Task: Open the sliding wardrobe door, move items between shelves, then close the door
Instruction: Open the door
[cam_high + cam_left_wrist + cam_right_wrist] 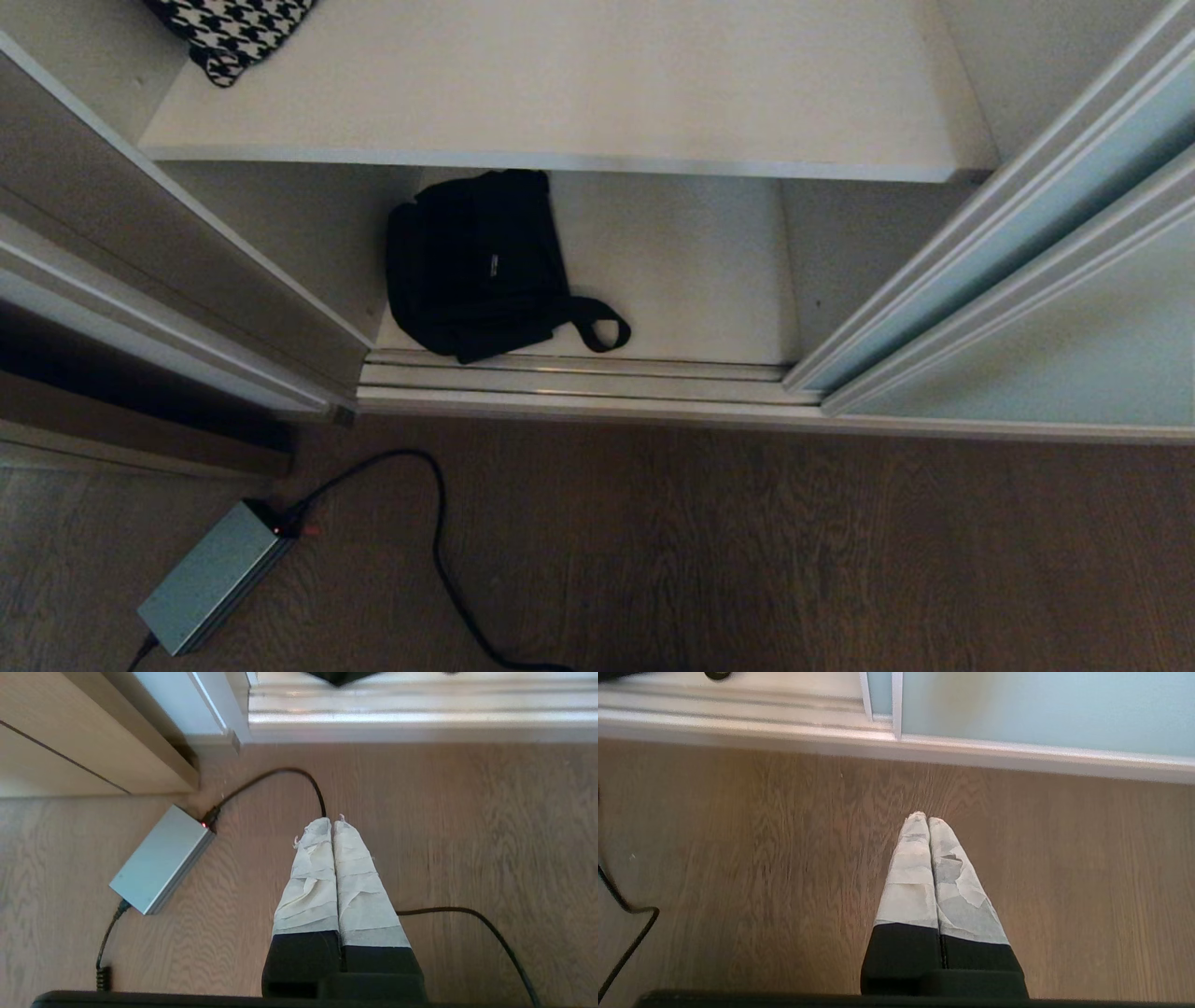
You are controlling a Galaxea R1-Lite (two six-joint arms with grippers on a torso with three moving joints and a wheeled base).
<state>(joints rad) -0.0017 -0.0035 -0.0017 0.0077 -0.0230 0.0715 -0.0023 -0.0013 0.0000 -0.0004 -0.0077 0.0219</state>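
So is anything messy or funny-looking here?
A little. The black bag on the bottom shelf is slumped at the front edge, its strap loop trailing toward the door track. A grey power box and its cable lie loose on the floor.

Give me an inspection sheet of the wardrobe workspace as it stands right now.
Surface: wood-grain floor in front of the wardrobe; bottom shelf and upper shelf are plain white boards.
Job's things: sliding door stands pushed to the right, opening exposed; black bag lies on the bottom shelf, left side, its strap loop trailing toward the door track.
Clutter: houndstooth fabric item on the upper shelf, back left.
Grippers: left gripper and right gripper both shut, empty, pointing down over the floor.
Cables: black cable runs from a grey power brick on the floor.
Surroundings: wooden cabinet panel left of the wardrobe.
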